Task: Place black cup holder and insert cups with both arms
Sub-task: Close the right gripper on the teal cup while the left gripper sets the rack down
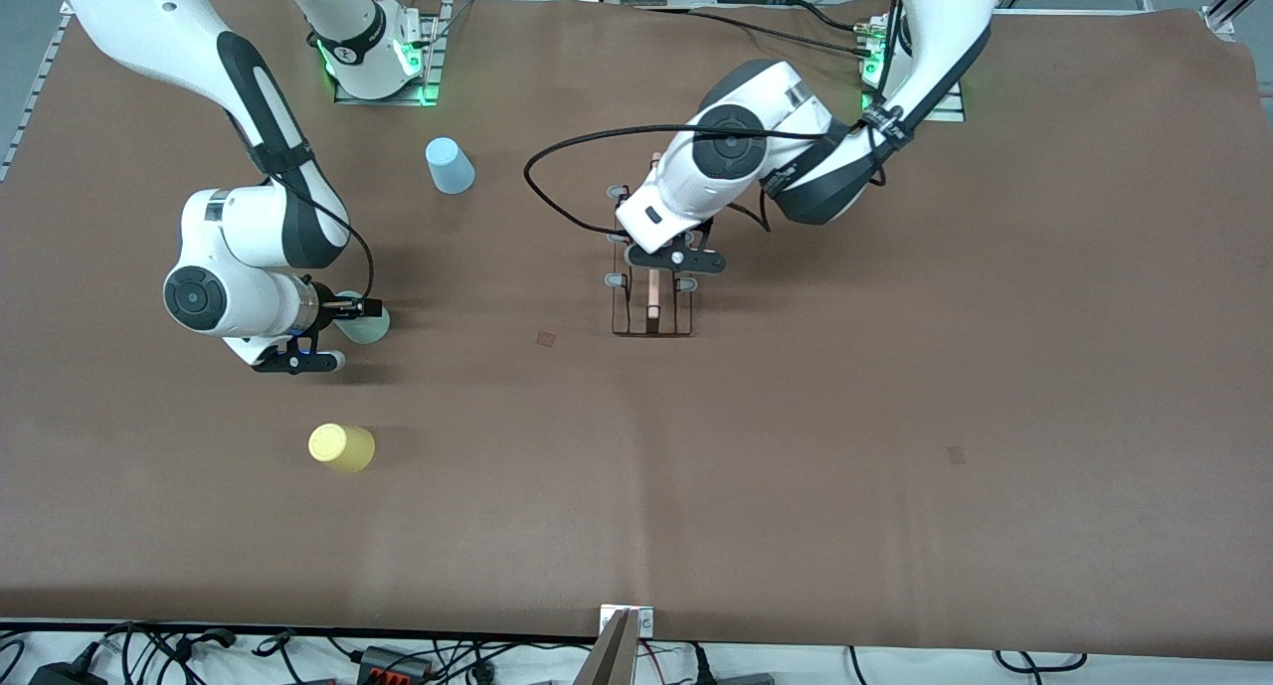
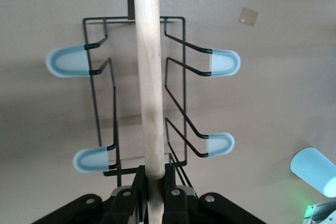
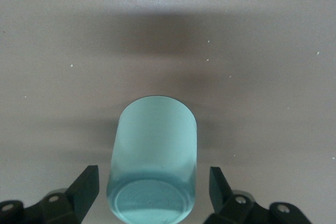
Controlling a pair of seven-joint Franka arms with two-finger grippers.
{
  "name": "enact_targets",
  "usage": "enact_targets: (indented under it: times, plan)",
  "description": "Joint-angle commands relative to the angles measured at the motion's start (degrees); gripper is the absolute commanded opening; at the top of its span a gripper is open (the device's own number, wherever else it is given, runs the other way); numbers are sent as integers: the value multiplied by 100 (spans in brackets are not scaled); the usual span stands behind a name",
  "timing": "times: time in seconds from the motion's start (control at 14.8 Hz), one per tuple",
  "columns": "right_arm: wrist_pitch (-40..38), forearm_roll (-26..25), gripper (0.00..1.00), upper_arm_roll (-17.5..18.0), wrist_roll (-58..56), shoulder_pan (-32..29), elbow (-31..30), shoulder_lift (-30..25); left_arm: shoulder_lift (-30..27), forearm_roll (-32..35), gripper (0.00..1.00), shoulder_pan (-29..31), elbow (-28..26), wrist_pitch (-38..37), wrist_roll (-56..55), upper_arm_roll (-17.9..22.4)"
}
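The black cup holder [image 1: 651,312] is in the middle of the table, its wooden rod [image 2: 149,77] on top and pale-tipped prongs [image 2: 65,61] to both sides. My left gripper [image 1: 664,267] is over it, shut on the rod's middle. I cannot tell whether its base touches the table. The mint green cup [image 1: 370,327] is at the right arm's end; my right gripper [image 1: 366,310] is open, one finger on each side of the cup [image 3: 152,145], not touching it. The yellow cup [image 1: 341,447] is nearer the camera. The light blue cup [image 1: 450,165] is by the right arm's base.
The brown mat [image 1: 796,446] covers the table. The light blue cup also shows in the left wrist view [image 2: 315,171]. A small dark patch [image 1: 545,338] marks the mat beside the holder. Cables and a metal bracket [image 1: 625,625] lie along the table's near edge.
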Motion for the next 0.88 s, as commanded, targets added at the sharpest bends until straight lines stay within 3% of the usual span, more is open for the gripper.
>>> enact_targets:
  times: [0.0,0.2,0.34,0.54,0.81]
  plan:
    - [78,78,79,-4,52,-2,-38,-11,115,138,0,-77,192,57,-146,23]
    - [61,78,45,-4,52,-3,6,-2,159,138,0,-77,192,58,-155,23]
    - [0,78,30,-4,44,-2,119,-2,167,138,0,-77,192,66,-164,23]
    - [-201,69,27,-4,-105,-11,505,-46,211,129,0,-77,201,154,-321,23]
    - [-1272,78,27,-4,-79,6,1541,-38,273,146,0,-86,192,198,-348,23]
